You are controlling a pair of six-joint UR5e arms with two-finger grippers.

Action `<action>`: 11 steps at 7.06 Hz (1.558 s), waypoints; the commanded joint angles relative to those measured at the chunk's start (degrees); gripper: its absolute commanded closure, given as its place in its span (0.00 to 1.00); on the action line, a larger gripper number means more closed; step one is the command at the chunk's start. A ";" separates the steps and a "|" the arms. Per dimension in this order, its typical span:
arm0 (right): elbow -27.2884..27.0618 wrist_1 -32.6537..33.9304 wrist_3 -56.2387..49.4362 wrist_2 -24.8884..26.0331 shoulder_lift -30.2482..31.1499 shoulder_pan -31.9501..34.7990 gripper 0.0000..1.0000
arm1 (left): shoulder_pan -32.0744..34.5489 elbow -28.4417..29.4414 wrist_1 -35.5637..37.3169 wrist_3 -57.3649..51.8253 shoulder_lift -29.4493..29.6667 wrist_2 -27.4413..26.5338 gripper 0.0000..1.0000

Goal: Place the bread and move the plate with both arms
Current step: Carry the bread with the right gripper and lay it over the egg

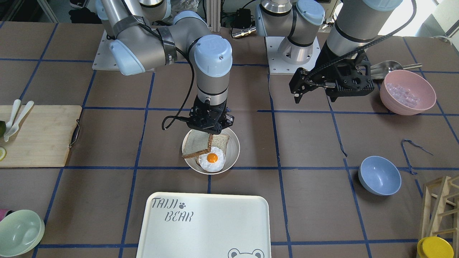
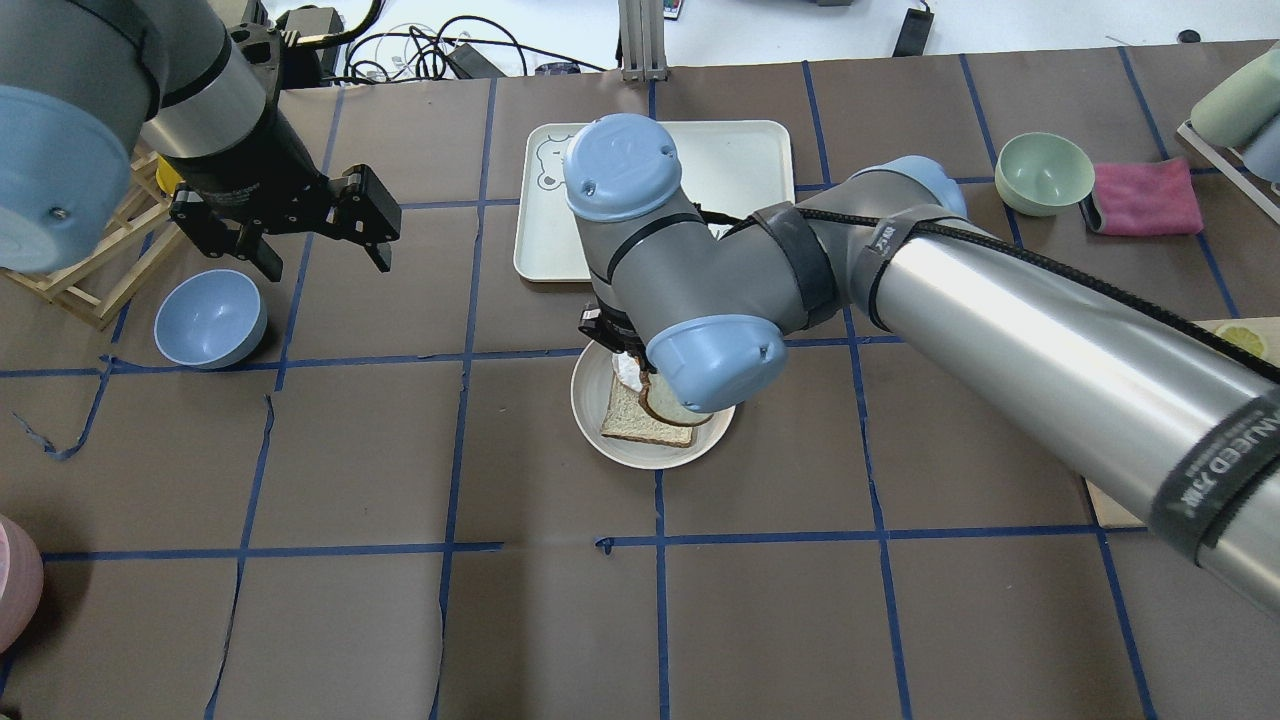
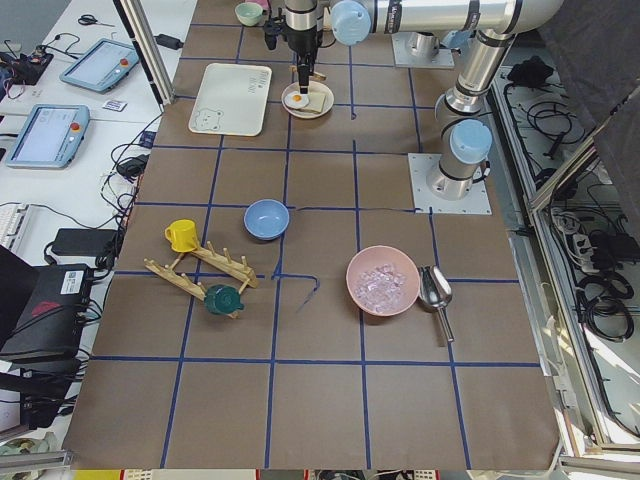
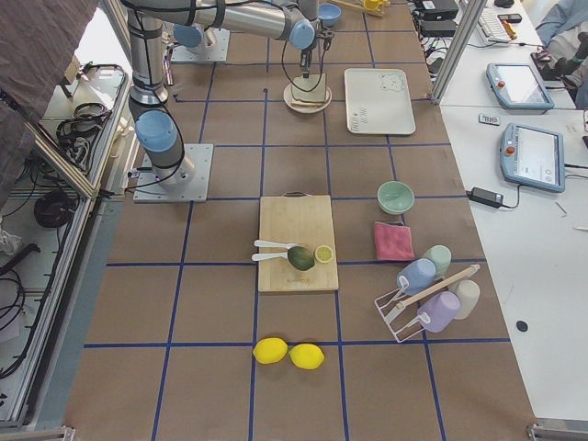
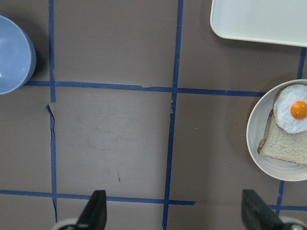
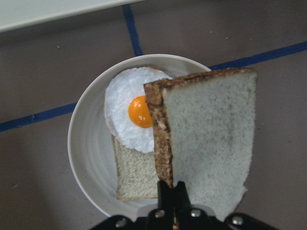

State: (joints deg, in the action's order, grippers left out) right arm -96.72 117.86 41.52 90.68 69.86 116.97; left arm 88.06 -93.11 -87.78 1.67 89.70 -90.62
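The bread [image 6: 206, 139], speckled with a dark crust, hangs tilted in my right gripper [image 6: 173, 191], which is shut on its upper edge. It hovers just above the cream plate [image 6: 86, 153]. On the plate lies a paler slice [image 6: 134, 177] with a fried egg [image 6: 132, 110]. From the front, the bread [image 1: 196, 146] leans over the plate's [image 1: 233, 141] side, beside the egg [image 1: 212, 157]. My left gripper [image 2: 325, 262] is open and empty, well off to the plate's side above bare table. In its wrist view the gripper [image 5: 175, 215] is spread wide and the plate [image 5: 261, 158] shows at the right edge.
The white "TAIJI BEAR" tray [image 1: 204, 229] lies just beyond the plate. A blue bowl [image 1: 379, 175] and a pink bowl of ice [image 1: 407, 91] stand on the left arm's side. A cutting board [image 1: 36, 134] and green bowl [image 1: 19, 231] are on the right arm's side.
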 commanded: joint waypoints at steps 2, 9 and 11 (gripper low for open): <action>0.22 1.85 0.67 -1.56 -2.19 0.89 1.00 | -0.34 -0.05 0.07 0.00 0.03 0.01 0.00; -0.92 10.46 -3.94 -1.73 -2.02 -1.72 0.00 | -0.34 -0.32 0.33 -0.70 1.09 0.27 0.00; -1.18 8.62 -21.13 -1.65 0.87 -11.27 0.00 | -0.78 -0.58 0.94 -0.70 1.97 0.10 0.00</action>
State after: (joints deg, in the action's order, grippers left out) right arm -97.60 127.43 30.07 89.09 68.96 111.29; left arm 87.56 -93.62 -87.20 0.97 91.35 -90.44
